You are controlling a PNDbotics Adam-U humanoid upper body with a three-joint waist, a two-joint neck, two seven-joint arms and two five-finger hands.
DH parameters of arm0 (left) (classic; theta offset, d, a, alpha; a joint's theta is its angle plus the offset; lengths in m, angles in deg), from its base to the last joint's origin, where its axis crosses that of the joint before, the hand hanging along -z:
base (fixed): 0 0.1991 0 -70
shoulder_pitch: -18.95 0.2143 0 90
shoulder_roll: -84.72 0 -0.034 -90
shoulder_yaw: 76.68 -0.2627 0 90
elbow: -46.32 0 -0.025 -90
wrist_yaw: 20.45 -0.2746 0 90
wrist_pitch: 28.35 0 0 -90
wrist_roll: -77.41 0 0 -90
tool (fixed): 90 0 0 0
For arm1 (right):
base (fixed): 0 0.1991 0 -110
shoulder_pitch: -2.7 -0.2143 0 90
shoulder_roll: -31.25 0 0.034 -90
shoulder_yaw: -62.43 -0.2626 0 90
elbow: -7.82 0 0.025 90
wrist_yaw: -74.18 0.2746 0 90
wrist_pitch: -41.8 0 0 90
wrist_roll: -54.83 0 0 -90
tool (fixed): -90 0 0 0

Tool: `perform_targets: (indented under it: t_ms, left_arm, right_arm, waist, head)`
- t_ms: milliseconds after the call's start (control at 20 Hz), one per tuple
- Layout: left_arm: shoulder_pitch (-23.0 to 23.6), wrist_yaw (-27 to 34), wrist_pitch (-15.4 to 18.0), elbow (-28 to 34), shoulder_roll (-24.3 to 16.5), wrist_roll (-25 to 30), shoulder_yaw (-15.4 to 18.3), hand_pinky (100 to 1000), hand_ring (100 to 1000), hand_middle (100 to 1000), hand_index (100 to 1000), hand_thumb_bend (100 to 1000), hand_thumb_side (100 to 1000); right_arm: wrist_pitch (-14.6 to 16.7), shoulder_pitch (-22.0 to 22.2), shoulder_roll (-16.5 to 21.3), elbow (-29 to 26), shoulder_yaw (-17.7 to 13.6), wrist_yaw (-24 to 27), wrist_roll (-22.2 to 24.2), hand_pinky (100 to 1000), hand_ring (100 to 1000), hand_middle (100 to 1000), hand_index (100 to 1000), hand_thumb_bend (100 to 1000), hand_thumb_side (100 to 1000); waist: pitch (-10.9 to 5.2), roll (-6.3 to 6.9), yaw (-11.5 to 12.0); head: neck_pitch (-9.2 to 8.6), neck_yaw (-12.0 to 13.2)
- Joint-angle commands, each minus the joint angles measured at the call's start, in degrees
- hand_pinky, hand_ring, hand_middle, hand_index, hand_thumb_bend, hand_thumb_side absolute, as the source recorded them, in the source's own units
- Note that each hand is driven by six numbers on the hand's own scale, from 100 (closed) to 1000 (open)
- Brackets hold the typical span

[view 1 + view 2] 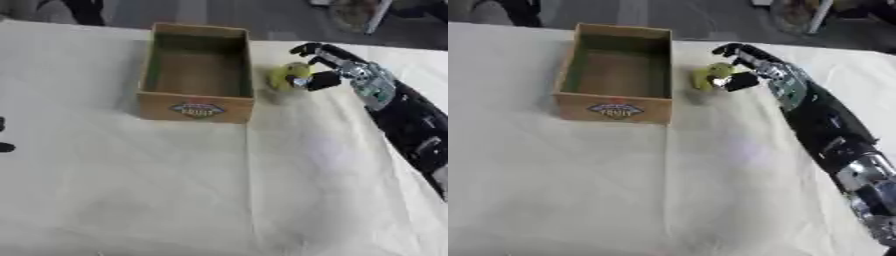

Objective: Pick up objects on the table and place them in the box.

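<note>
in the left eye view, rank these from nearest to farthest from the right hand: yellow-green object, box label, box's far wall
1. yellow-green object: by the right hand, fingers open, just right of the box.
2. box's far wall: up and to the hand's left.
3. box label: on the near wall, down-left, slightly farther.

The box [198, 106] is tan cardboard, green-tinted inside, with a red, white and blue oval label on its front. Beside the box, the ball [285, 76] is yellow-green. The cloth [175, 190] is cream.

Right hand [750, 62] open by yellow-green object [707, 76] beside box [614, 110].
</note>
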Motion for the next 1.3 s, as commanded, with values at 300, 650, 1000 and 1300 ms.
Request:
perform_targets:
  t_ms: [300,650,1000,1300]
  left_arm:
    - [-0.79,0.04,0.07,1.39,-0.67,0.22,0.22,625,815,585,710,248,614]
    - [-0.77,-0.06,0.07,1.39,-0.54,0.34,0.16,626,815,585,710,248,617]
    - [-0.75,-0.16,0.06,1.38,-0.41,0.39,0.18,627,816,585,710,248,619]
    - [-0.7,-0.2,0.05,1.29,-0.34,0.44,0.22,628,816,585,710,250,619]
  right_arm:
    - [-0.32,-0.22,1.18,0.31,-0.59,-3.0,-2.63,815,912,887,926,298,327]
    - [-2.01,-0.02,1.05,0.86,-0.61,-6.92,-4.39,708,807,797,867,309,256]
    - [-3.61,0.02,0.83,0.83,-0.76,-9.34,-7.59,420,552,606,709,205,276]
    - [-4.24,0.24,0.97,0.16,-0.82,-10.27,-11.4,177,351,447,517,100,249]
  waist:
    - [-0.27,0.59,0.62]
    - [0.12,0.73,0.7]
    - [0.42,0.72,0.74]
    - [0.39,0.63,0.41]
  head:
    - [-1.4,-0.44]
    - [-2.08,-0.8]
    - [-2.58,-1.08]
    - [-2.67,-1.03]
